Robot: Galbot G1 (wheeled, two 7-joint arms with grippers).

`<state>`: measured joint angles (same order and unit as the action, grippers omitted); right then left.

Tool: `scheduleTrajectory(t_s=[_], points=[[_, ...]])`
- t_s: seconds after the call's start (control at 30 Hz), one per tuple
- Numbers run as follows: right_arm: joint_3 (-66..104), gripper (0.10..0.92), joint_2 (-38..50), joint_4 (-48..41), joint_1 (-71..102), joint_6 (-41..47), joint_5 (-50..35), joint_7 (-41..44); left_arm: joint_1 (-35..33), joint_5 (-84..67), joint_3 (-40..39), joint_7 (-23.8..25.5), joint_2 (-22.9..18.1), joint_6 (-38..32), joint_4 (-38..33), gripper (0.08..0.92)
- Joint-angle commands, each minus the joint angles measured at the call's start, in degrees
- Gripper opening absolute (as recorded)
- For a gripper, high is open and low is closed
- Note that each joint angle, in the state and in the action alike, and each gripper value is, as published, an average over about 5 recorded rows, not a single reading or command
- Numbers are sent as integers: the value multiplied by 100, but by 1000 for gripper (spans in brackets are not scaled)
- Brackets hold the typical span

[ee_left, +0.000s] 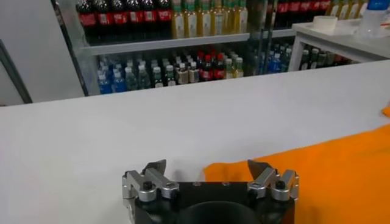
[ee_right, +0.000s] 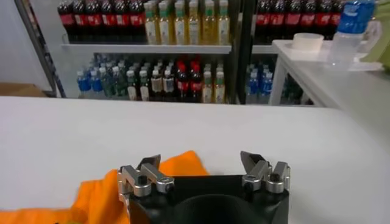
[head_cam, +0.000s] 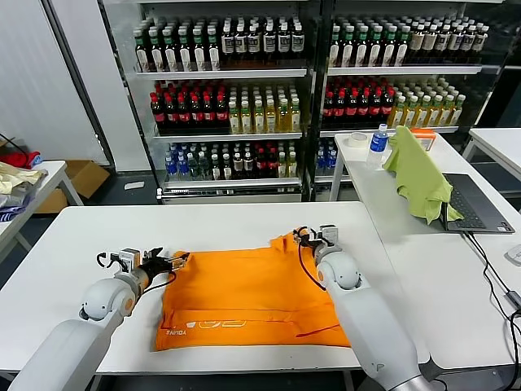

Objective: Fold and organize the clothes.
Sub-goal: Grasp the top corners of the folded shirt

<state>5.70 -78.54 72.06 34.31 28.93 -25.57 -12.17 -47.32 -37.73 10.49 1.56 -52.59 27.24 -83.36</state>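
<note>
Partly cut off in both wrist views: one orange T-shirt, spread flat mid-table, white lettering along its near left edge too small to read. Two grippers, both spread wide and grasping nothing: left gripper at the shirt's far left corner, right gripper over its far right corner. One green cloth draped far right.
</note>
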Motion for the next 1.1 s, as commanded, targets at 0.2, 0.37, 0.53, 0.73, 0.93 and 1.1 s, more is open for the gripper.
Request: scheduleTrajectory(t_s=[0.2,0.37,0.53,0.73,0.93,1.1], points=[[28,814,-235,-487,-123,-132,208,84,31,-16,-63,38,14,-21,165,822],[58,698,-300,-552,-100,-94,205,108,-62,-19,-53,77,23,-28,140,740],[111,559,-365,-656,-122,-84,198,125,-139,-18,-43,112,5,-37,85,593],[136,386,-356,-555,-79,-220,203,157,-167,-62,-9,121,-10,15,-2,420],[149,212,-131,277,217,-359,-27,126,-177,-298,55,134,41,-50,-255,246],[171,108,324,1712,711,138,-507,-152,-451,-570,262,156,211,-86,-829,116]])
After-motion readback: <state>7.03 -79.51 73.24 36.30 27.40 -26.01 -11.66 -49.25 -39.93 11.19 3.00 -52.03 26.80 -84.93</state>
